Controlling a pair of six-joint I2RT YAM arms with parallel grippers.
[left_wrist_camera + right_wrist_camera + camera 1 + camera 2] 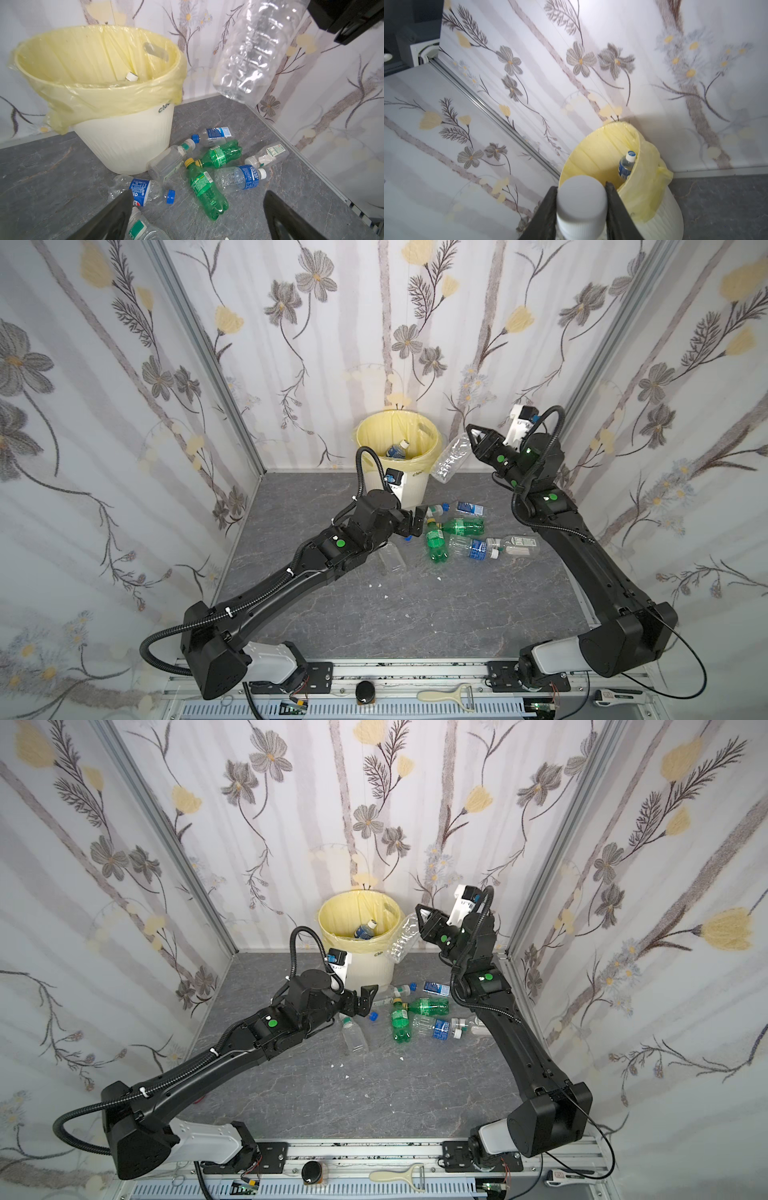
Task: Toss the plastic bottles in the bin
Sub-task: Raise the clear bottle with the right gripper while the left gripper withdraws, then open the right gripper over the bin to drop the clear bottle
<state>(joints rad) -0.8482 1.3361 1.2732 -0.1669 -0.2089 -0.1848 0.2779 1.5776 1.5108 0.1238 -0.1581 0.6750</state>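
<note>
The cream bin (415, 489) (374, 969) with its yellow bag stands by the back wall; a blue-labelled bottle (397, 450) (626, 166) lies inside. Raised beside the bin's rim, my right gripper (473, 439) (581, 186) is shut on the white cap of a clear crumpled bottle (451, 460) (255, 52), which hangs beside the rim. Several plastic bottles lie on the floor before the bin, among them two green ones (436, 543) (207, 193). My left gripper (411, 522) (197, 197) hovers open, empty, low over this pile.
Flowered walls close in the left, back and right sides. A clear bottle (390, 558) lies under the left wrist. White scraps (386, 596) dot the grey floor. A peeler (449, 695) and a black knob (365, 693) rest on the front rail.
</note>
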